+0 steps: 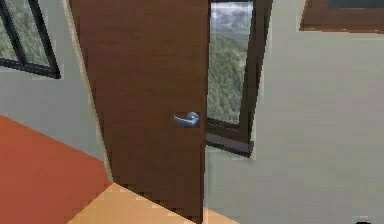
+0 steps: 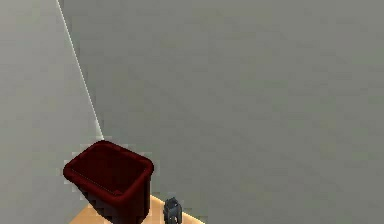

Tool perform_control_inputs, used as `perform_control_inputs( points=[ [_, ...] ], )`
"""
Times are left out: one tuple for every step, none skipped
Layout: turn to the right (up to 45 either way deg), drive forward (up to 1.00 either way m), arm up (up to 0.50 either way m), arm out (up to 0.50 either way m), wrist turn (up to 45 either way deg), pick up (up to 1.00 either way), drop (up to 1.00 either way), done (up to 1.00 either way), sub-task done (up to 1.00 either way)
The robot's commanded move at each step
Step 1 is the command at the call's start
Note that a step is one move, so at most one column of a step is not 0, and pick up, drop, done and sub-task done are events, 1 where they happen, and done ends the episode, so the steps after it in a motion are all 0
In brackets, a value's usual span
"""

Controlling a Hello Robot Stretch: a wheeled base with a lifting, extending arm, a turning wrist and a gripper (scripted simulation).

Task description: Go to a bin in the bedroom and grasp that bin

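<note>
A dark red bin [image 2: 110, 178] with an open top stands on the light wooden floor [image 2: 160, 214] in a corner of grey walls, at the arm side view's lower left. Just right of the bin, at the bottom edge, a small dark grey piece pokes up that looks like the gripper's end [image 2: 174, 209]. Its far end is too small to make out, so I cannot tell whether it holds anything. It does not touch the bin.
In the forward view a brown wooden door [image 1: 140, 95] with a metal handle [image 1: 186, 119] stands close ahead. A dark-framed window [image 1: 232, 70] shows trees behind it. Another window [image 1: 22, 38] is at the upper left. Orange-red floor [image 1: 40, 175] lies lower left.
</note>
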Motion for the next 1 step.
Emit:
perform_control_inputs(
  points=[
    [0.0, 0.00, 0.00, 0.42, 0.0, 0.00, 0.00, 0.00, 0.00]
  ],
)
